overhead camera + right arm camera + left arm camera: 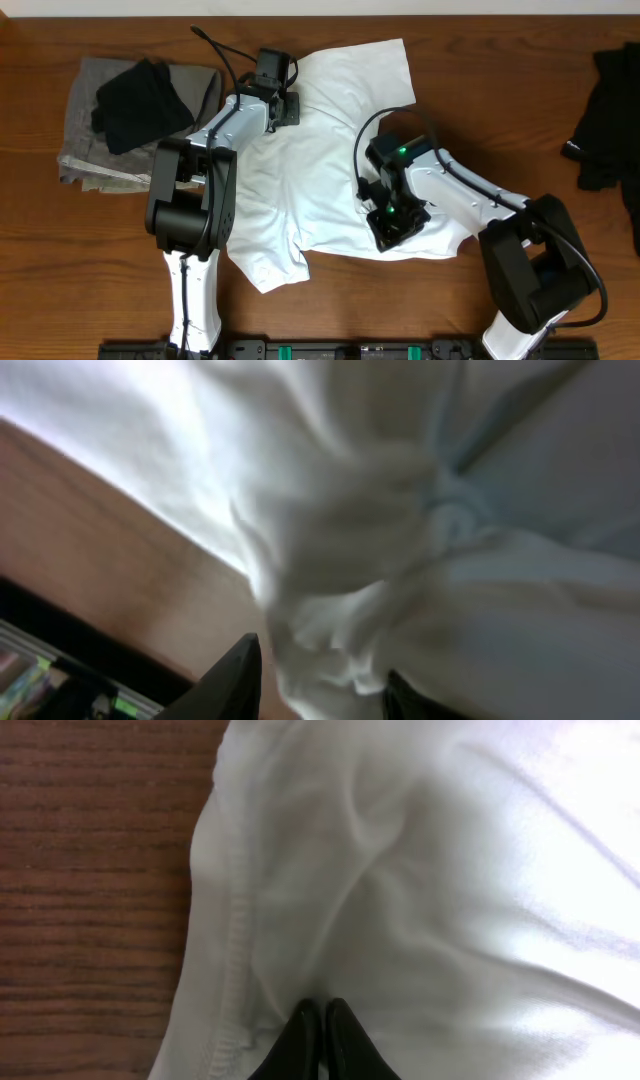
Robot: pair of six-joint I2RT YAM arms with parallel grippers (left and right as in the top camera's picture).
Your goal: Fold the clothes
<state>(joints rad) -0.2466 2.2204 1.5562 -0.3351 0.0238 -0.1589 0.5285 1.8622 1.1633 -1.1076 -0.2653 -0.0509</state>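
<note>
T-shirt (320, 170) lies mid-table (100, 270). Left gripper (285, 105) at its far left edge; right gripper (395, 228) on its near right part. Folded pile (85, 150) at table's left end, second garment (140, 105) on top. Loose garment (605, 120) at right edge.

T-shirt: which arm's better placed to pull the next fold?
Left, probably. The left gripper is shut on the T-shirt at a hemmed edge, fabric puckering into its tips; the right gripper stands open, cloth bunched between its fingers.

Right fingers (232, 682) half buried in blurred T-shirt (350, 550), dark garment (605, 115), maybe a jacket, cut off at edge
</note>
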